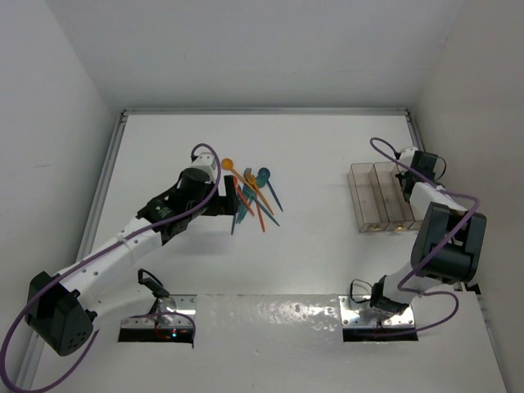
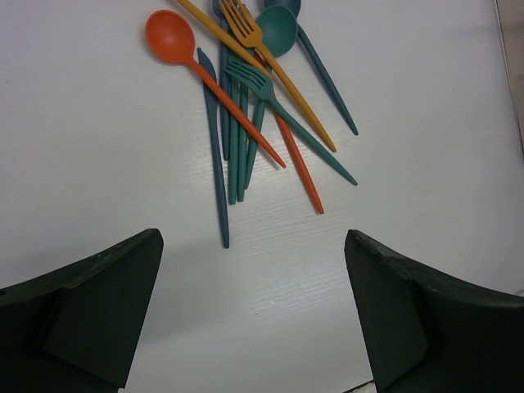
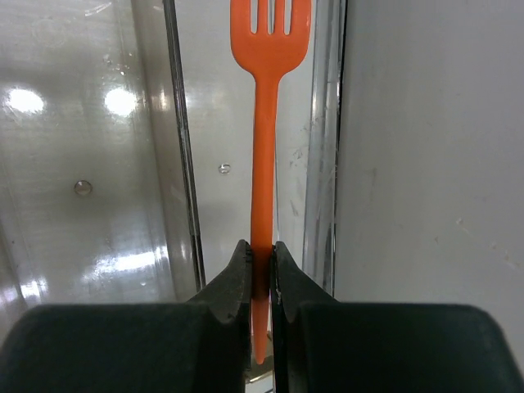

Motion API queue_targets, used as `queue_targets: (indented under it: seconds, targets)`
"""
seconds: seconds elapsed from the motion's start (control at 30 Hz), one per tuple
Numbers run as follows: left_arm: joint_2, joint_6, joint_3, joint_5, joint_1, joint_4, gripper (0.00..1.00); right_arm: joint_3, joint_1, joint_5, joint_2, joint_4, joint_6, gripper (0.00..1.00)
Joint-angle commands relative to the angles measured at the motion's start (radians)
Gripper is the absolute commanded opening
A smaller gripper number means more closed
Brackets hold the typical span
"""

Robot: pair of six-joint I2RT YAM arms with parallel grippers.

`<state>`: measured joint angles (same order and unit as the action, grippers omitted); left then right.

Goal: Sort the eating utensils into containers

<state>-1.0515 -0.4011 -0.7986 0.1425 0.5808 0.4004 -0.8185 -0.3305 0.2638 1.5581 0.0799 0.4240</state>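
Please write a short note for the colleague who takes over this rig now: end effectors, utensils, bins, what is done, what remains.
Right end effector: shut on an orange fork, between the walls of the end bin of the containers, not released.
Left end effector: open, empty, hovering just short of the utensil pile.
Done: nothing clearly deposited yet.
Left: release the fork, then sort the whole pile.
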Motion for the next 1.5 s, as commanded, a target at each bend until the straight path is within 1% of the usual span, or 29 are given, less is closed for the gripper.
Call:
queue_targets:
  seconds: [0.0, 0.13, 0.2, 0.23, 0.27, 0.3, 0.53, 0.6, 0.67, 0.7, 0.77, 0.83, 0.87, 0.97, 1.0, 1.03, 1.07, 1.13, 1.17, 1.23, 1.27, 1.3, 1.33, 1.37, 1.4, 1.47]
  targets:
    - [0.007, 0.010, 0.002, -0.015, -0.010, -0.044, 0.92, -0.019, -0.007, -0.034, 0.016, -0.049, 0.038, 0.01]
    - [0.001, 0.011, 0.002, -0.017, -0.010, -0.041, 0.92, -0.002, -0.018, -0.029, 0.026, -0.060, 0.055, 0.03]
    - [0.001, 0.010, 0.006, -0.015, -0.010, -0.044, 0.92, -0.002, -0.030, -0.050, 0.025, -0.060, 0.032, 0.10]
    - [0.001, 0.008, 0.004, -0.015, -0.010, -0.044, 0.92, -0.004, -0.034, -0.067, 0.026, -0.058, 0.022, 0.15]
    - [-0.002, 0.008, 0.004, -0.017, -0.010, -0.048, 0.92, -0.004, -0.035, -0.070, 0.026, -0.060, 0.022, 0.23]
    - [-0.002, 0.007, 0.004, -0.018, -0.010, -0.051, 0.92, -0.008, -0.035, -0.075, 0.028, -0.060, 0.022, 0.26]
    - [-0.004, 0.002, 0.007, -0.023, -0.010, -0.051, 0.92, -0.021, -0.033, -0.094, 0.019, -0.054, 0.004, 0.29]
    - [-0.002, 0.001, 0.006, -0.023, -0.010, -0.052, 0.92, -0.021, -0.035, -0.104, -0.016, -0.074, -0.020, 0.29]
    - [-0.002, -0.005, 0.009, -0.026, -0.010, -0.055, 0.92, -0.045, -0.031, -0.141, -0.061, -0.074, -0.074, 0.30]
    - [-0.005, -0.008, 0.010, -0.026, -0.010, -0.060, 0.92, -0.059, -0.016, -0.149, -0.073, -0.074, -0.130, 0.32]
    - [-0.011, -0.024, 0.010, -0.023, -0.010, -0.064, 0.90, -0.103, 0.016, -0.134, -0.102, -0.042, -0.194, 0.33]
    - [-0.037, -0.038, -0.004, -0.009, -0.010, -0.054, 0.89, -0.122, 0.094, -0.098, -0.125, -0.005, -0.267, 0.34]
    - [-0.059, -0.056, -0.010, -0.003, -0.010, -0.048, 0.88, -0.129, 0.163, -0.062, -0.148, 0.004, -0.301, 0.35]
    - [-0.100, -0.094, -0.039, 0.023, -0.010, -0.017, 0.87, -0.127, 0.280, -0.017, -0.188, 0.027, -0.355, 0.38]
    - [-0.132, -0.100, -0.059, 0.038, -0.012, -0.008, 0.87, -0.126, 0.359, -0.002, -0.211, 0.034, -0.404, 0.38]
    - [-0.148, -0.122, -0.073, 0.049, -0.012, 0.021, 0.86, -0.126, 0.393, -0.003, -0.220, 0.044, -0.421, 0.39]
    - [-0.171, -0.136, -0.091, 0.067, -0.015, 0.049, 0.86, -0.122, 0.459, -0.017, -0.234, 0.049, -0.489, 0.39]
    - [-0.174, -0.156, -0.090, 0.065, -0.022, 0.051, 0.85, -0.117, 0.524, -0.035, -0.239, 0.050, -0.524, 0.40]
    - [-0.165, -0.159, -0.083, 0.065, -0.035, 0.049, 0.85, -0.114, 0.586, -0.044, -0.237, 0.050, -0.546, 0.40]
    - [-0.154, -0.153, -0.067, 0.058, -0.053, 0.051, 0.86, -0.119, 0.646, -0.093, -0.213, 0.049, -0.559, 0.39]
    - [-0.147, -0.148, -0.056, 0.055, -0.085, 0.057, 0.86, -0.123, 0.700, -0.112, -0.199, 0.044, -0.565, 0.38]
    - [-0.140, -0.140, -0.051, 0.033, -0.111, 0.067, 0.87, -0.131, 0.728, -0.148, -0.184, 0.047, -0.567, 0.38]
    - [-0.134, -0.118, -0.044, 0.010, -0.137, 0.072, 0.87, -0.155, 0.752, -0.159, -0.138, 0.052, -0.567, 0.38]
    - [-0.118, -0.105, -0.027, -0.012, -0.201, 0.074, 0.88, -0.171, 0.804, -0.169, -0.110, 0.058, -0.561, 0.37]
    - [-0.108, -0.081, -0.016, -0.046, -0.234, 0.077, 0.88, -0.182, 0.830, -0.182, -0.058, 0.060, -0.556, 0.36]
    - [-0.079, -0.049, -0.007, -0.055, -0.287, 0.086, 0.88, -0.212, 0.893, -0.192, -0.008, 0.055, -0.544, 0.34]
